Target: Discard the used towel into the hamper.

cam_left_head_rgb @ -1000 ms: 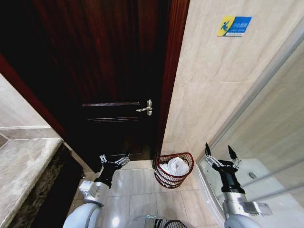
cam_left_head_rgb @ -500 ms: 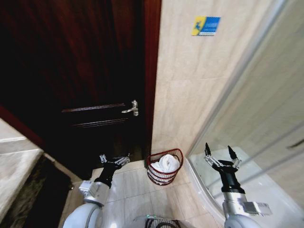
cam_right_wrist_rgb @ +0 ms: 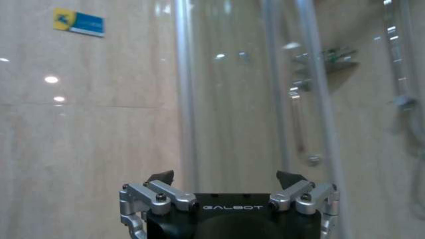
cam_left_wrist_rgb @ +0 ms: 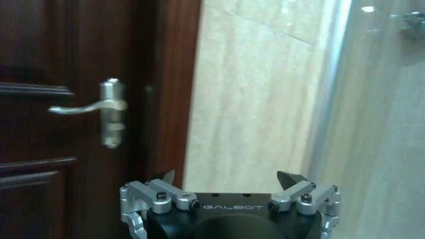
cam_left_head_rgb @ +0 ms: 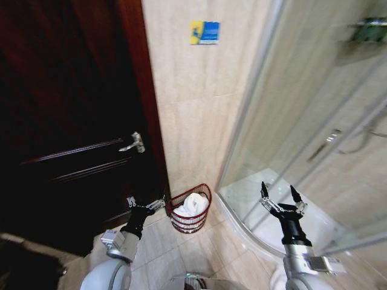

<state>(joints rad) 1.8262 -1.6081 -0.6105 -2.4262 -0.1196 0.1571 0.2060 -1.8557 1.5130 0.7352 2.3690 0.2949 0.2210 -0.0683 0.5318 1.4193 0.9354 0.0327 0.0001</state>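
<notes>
Lying in the hamper point(cam_left_head_rgb: 189, 212), the white towel point(cam_left_head_rgb: 192, 203); left tool point(cam_left_head_rgb: 146, 203) and right tool point(cam_left_head_rgb: 282, 197) spread, empty.

Round reddish-brown wire hamper point(cam_left_head_rgb: 188, 210) upright on floor by wall, white towel point(cam_left_head_rgb: 193, 203) bunched inside

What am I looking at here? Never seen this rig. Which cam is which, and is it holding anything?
It is a wheeled robot with two arms, standing in a bathroom. The head view looks down from its head camera: left gripper low by the dark door, right gripper in front of the glass shower enclosure. Both are open and hold nothing. On the floor between them, against the tiled wall, stands the hamper, with the white towel already inside. The other two pictures come from wrist cameras, each looking out past its own open fingers: the left at the door handle, the right at the shower glass.
</notes>
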